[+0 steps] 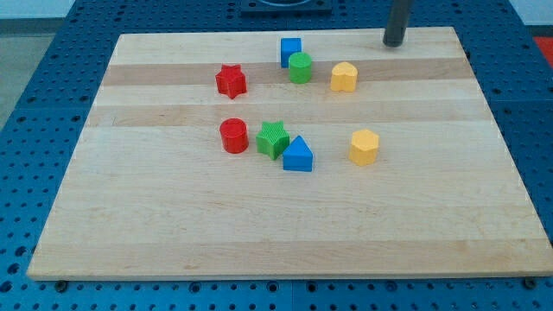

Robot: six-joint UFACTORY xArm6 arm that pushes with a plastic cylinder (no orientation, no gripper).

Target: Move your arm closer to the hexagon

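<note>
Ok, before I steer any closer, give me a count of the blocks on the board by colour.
Red: 2, the star and the cylinder
Green: 2, the cylinder and the star
Blue: 2, the cube and the triangle
Yellow: 2, the upper block and the lower block
Total: 8
My tip is at the view's top, right of all of them.

Wooden board [432,225], carrying eight blocks; all lie toward the view's left and bottom of the tip [394,42]; nearest, yellow block [344,77].
</note>
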